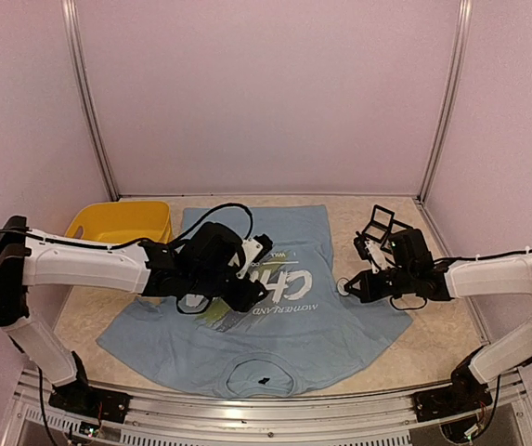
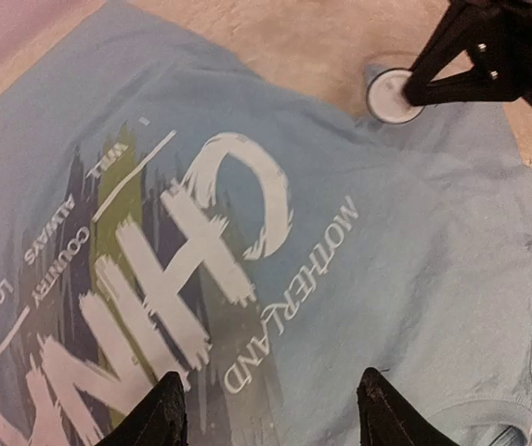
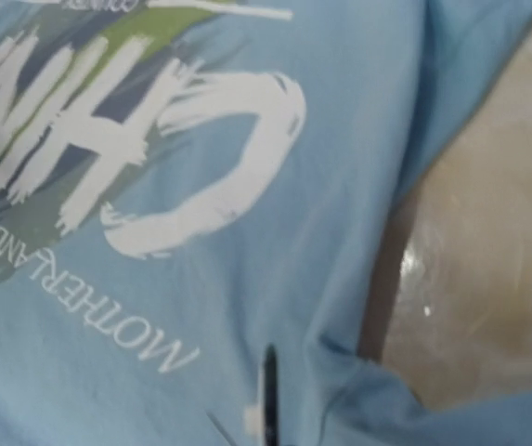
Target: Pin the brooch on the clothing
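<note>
The light blue T-shirt (image 1: 330, 321) lies flat on the table, collar toward the near edge, with white "CHINA" lettering (image 2: 219, 214) and a yellow-green streak. My left gripper (image 1: 240, 283) hovers over the chest print; its fingertips (image 2: 159, 409) stand wide apart and empty. My right gripper (image 1: 352, 286) is at the shirt's right edge, shut on a round white brooch (image 2: 391, 93) that it holds low at the shirt's edge, over the fabric and the bare table. In the right wrist view the brooch (image 3: 267, 400) shows only as a thin dark sliver with a white bit, above the fabric near "MOTHERLAND".
A yellow bin (image 1: 122, 223) stands at the back left beside the shirt's sleeve. A small black open case (image 1: 382, 223) sits at the back right behind my right gripper. Enclosure walls close the back and sides.
</note>
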Robot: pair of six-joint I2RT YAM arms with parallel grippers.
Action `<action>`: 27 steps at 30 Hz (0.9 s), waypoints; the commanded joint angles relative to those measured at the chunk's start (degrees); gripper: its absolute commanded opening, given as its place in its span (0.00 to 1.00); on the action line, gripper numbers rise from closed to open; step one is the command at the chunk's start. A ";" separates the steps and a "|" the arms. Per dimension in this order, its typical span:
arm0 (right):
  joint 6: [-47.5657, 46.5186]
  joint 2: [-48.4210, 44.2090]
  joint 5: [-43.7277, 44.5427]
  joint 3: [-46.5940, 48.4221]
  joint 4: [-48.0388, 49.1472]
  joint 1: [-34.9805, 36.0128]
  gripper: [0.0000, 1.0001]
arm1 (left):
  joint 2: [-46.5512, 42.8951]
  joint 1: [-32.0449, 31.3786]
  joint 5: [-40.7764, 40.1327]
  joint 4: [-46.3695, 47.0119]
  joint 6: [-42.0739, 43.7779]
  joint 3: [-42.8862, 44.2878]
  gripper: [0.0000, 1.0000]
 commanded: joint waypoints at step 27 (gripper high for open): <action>-4.70 4.65 -8.90 -1.77 9.72 3.19 0.00 | 25.48 -8.07 15.44 3.48 20.34 13.60 0.42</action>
